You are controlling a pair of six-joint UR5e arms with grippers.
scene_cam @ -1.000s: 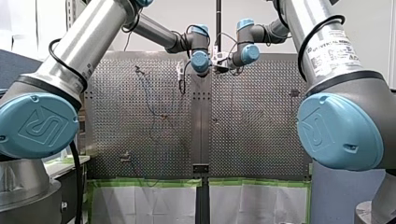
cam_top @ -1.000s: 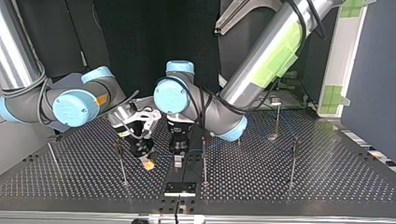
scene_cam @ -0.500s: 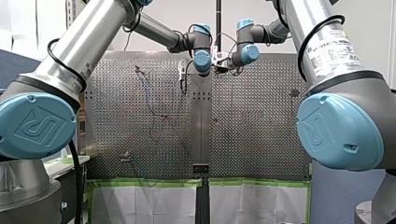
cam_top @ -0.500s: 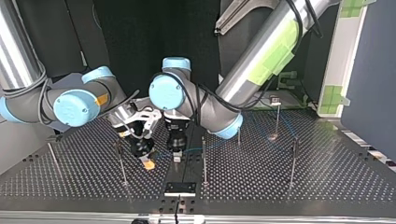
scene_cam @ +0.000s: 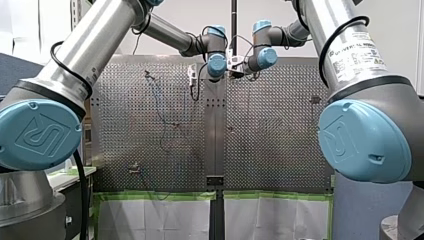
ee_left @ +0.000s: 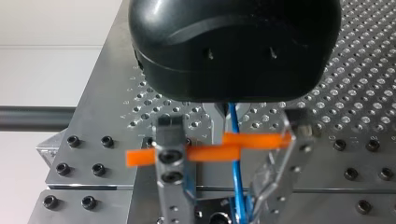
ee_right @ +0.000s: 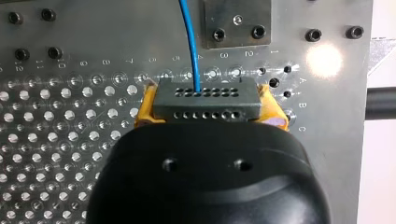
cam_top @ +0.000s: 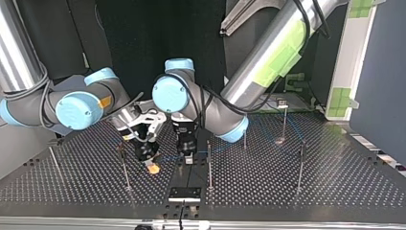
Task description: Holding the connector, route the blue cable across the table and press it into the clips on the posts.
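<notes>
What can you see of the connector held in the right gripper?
The connector is a small, dark grey rectangular block, matte and plastic-looking, with two rows of small round holes across its face. It sits squarely in my right gripper, whose jaws are shut on it, with one of the yellow pads pressing on each end. The blue cable leaves one hole in the far row and runs ahead over the perforated table.

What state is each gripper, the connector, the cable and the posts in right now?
right gripper: shut on the connector, a yellow pad on each side.
connector: held, with the blue cable coming out of its face.
left gripper: open, metal fingers apart.
blue cable: passes between the left gripper's fingers, not pinched.
posts: standing upright.
</notes>
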